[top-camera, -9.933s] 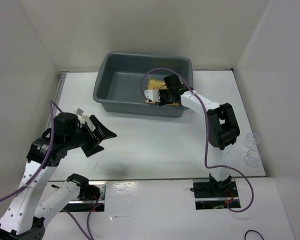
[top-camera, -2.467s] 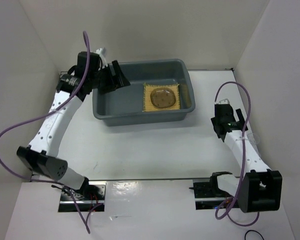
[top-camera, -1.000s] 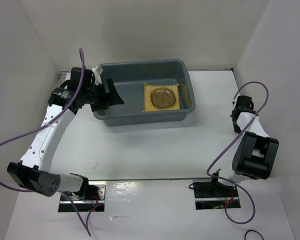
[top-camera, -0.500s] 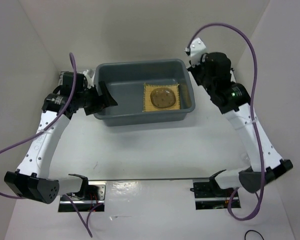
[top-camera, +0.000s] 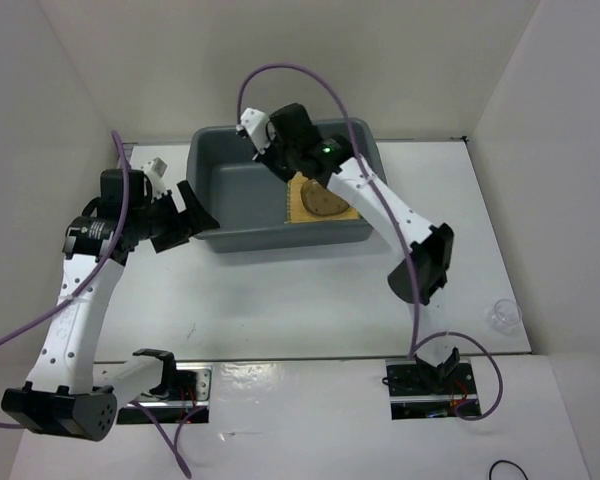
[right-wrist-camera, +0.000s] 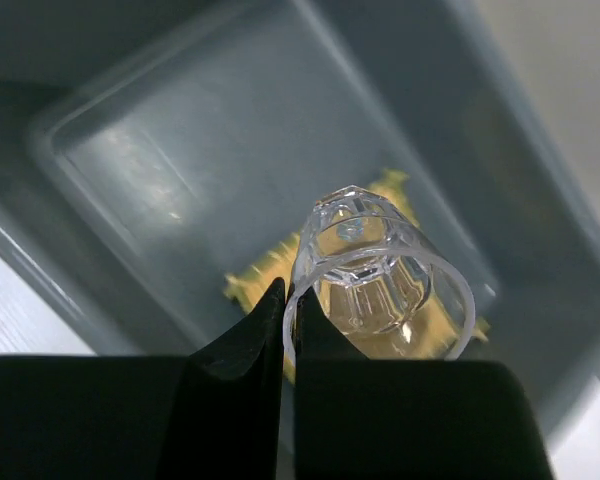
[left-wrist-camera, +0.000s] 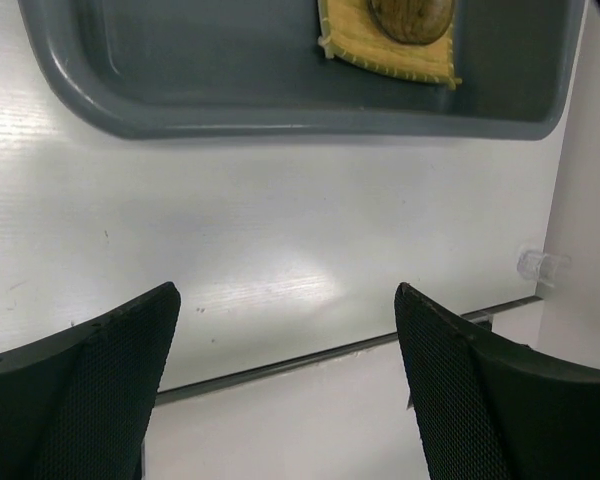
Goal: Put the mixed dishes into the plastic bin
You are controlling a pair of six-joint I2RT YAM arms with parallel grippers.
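The grey plastic bin (top-camera: 280,238) stands at the back middle of the table. In it lies the tan bamboo mat (top-camera: 305,212) with a see-through round plate (top-camera: 325,203) on it. My right gripper (top-camera: 292,160) hangs over the bin, shut on the rim of a small clear cup (right-wrist-camera: 380,270), held above the mat (right-wrist-camera: 265,278). My left gripper (top-camera: 195,222) is open and empty beside the bin's near left corner. In the left wrist view the gripper (left-wrist-camera: 285,380) faces bare table, with the bin (left-wrist-camera: 280,118) and mat (left-wrist-camera: 390,55) above.
A second small clear cup (top-camera: 502,314) stands on the table at the near right, also seen in the left wrist view (left-wrist-camera: 542,264). White walls enclose the table on three sides. A metal strip (top-camera: 360,355) runs along the near edge.
My right arm has swung from the bin's right end to over its middle, carrying the clear cup. My left gripper has drawn back a little toward me from the bin's left end.
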